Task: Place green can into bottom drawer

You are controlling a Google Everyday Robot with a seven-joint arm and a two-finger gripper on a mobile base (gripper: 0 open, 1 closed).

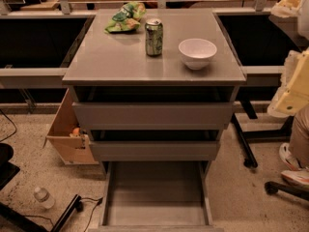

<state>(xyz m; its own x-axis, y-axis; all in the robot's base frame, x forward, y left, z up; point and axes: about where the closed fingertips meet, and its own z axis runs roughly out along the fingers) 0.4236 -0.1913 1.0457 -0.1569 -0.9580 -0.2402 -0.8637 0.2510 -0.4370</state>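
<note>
End effector (295,88): I take it to be the pale shape at the right edge of the view, off the side of the counter (111,64) and well apart from everything on it. Whether it is wide or narrow I cannot tell.

The green can (154,37) stands upright toward the front of the counter, near the middle. A white bowl (197,53) stands near it on the right, and a green and yellow snack bag (124,18) lies behind it to the left. None of them touch. The bottom drawer (157,192) is pulled out, its flat floor showing, below the two upper drawers (153,115).

The step in hand looks like the reach and grasp, since the can is not yet picked up. A good approach would come from the front or above and close around the middle of the can's body, keeping off the bowl. The can is tall and narrow, so a nudge could tip it. It then has to be carried forward past the counter's front edge and the upper drawer fronts before being lowered, and set down upright on the drawer floor away from the thin side walls.

The can's label is pale green and white, but no writing or brand on it or on the bag can be read.
</note>
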